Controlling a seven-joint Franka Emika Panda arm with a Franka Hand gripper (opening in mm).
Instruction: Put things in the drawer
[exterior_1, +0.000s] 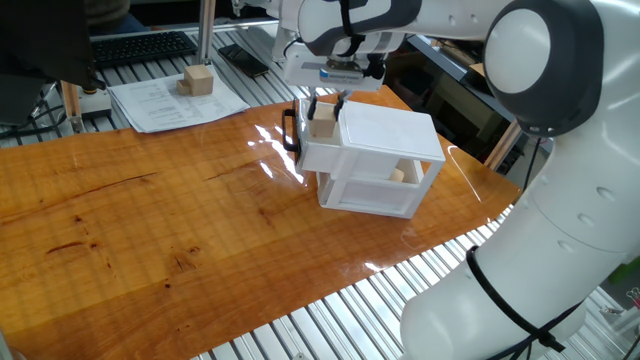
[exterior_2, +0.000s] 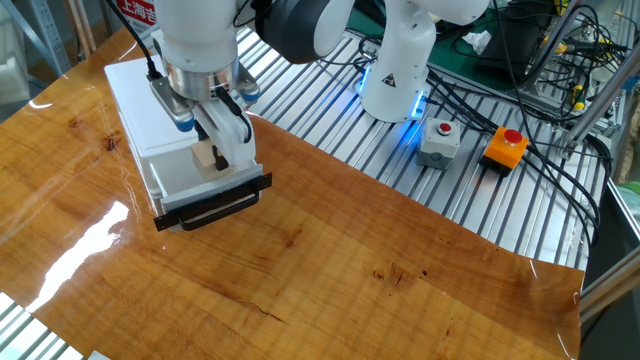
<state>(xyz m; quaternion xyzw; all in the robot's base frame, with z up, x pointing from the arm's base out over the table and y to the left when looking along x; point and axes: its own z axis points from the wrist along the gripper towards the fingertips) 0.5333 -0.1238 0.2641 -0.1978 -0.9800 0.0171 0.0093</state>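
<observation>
The cabinet is white, its drawer white with a black handle. The cubes are light tan. The table is glossy orange-brown wood with dark grain streaks.

Upper left of frame: white cabinet on wooden bench, drawer pulled open, black bar handle facing lower right. Gripper directly over drawer, jaws flanking a tan wooden cube; contact unclear. Red-button boxes on slatted surface, right.
</observation>
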